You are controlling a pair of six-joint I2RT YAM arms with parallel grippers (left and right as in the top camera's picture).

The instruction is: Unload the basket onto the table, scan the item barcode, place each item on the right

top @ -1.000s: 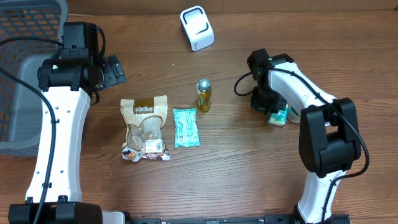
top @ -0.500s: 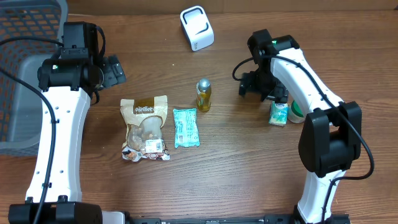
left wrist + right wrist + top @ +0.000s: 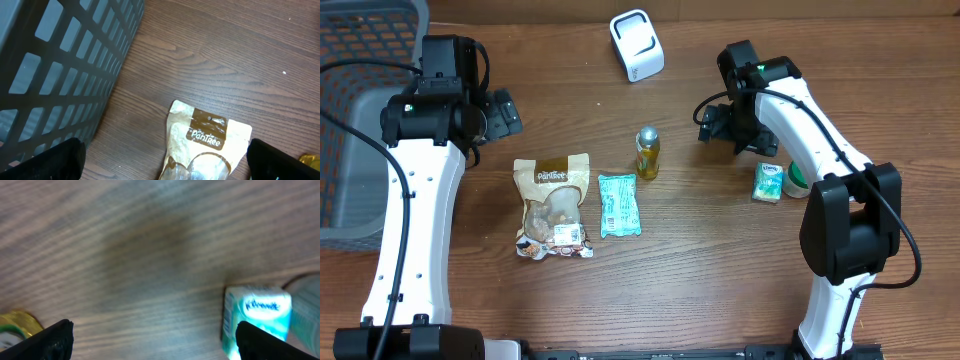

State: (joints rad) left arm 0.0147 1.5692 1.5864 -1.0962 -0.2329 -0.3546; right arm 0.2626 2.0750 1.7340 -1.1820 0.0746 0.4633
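The tissue pack [image 3: 769, 182] lies flat on the table [image 3: 720, 280], well to the right of the white scanner [image 3: 637, 45] and on the robot's side of it, with nothing gripping it. A pale round object [image 3: 798, 180] sits close against its far-from-scanner edge. The right gripper [image 3: 710, 126] hangs between pack and scanner with its jaws spread wide and empty, and its wrist camera shows only bare wood between the fingers. No barcode shows on the pack's upper face, so the first risk is a pick that presents the wrong side to the scanner and reads nothing. A low approach could also shove the pack into the round object and scatter both. If the next target is instead the small silver-capped bottle [image 3: 647, 152] — upright, straight toward the robot from the scanner — a finger clipping its cap would likely topple it and send it rolling. The teal packet [image 3: 619, 204] and snack bag [image 3: 553, 205] lie further from the scanner, on its left. The left gripper [image 3: 505, 112] hovers spread and empty beside the basket [image 3: 360, 120], far left of the scanner — two arms converging on the scanner could collide.
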